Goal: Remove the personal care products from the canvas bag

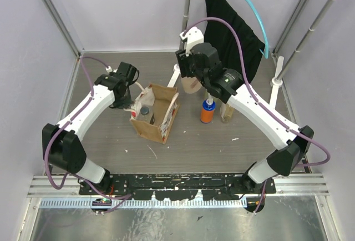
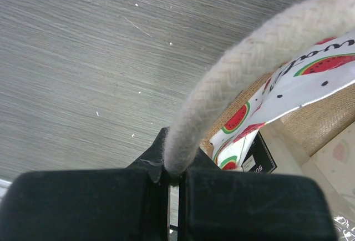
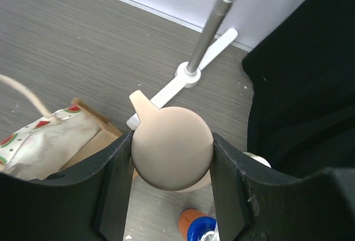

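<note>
The left gripper (image 2: 169,179) is pressed together on the cream rope handle (image 2: 233,80), which arches up and right to the canvas bag (image 1: 157,120). The bag stands at the table's (image 1: 111,135) left centre, mouth up, long axis near to far. Only the top view shows a dark-capped bottle (image 1: 145,110) inside it. Both wrist views show the watermelon print (image 2: 310,77).

Right of the bag and farther back, the right gripper (image 3: 172,141) pinches the beige bottle (image 3: 166,163), one finger on each side of its round cap. The bottle is upright, and its small spout points far-left. Near it, the orange bottle (image 1: 207,111) stands with its blue cap up. The amber bottle (image 1: 226,113) stands just right of that, partly under the arm. A black garment (image 1: 233,30) hangs far right.
</note>
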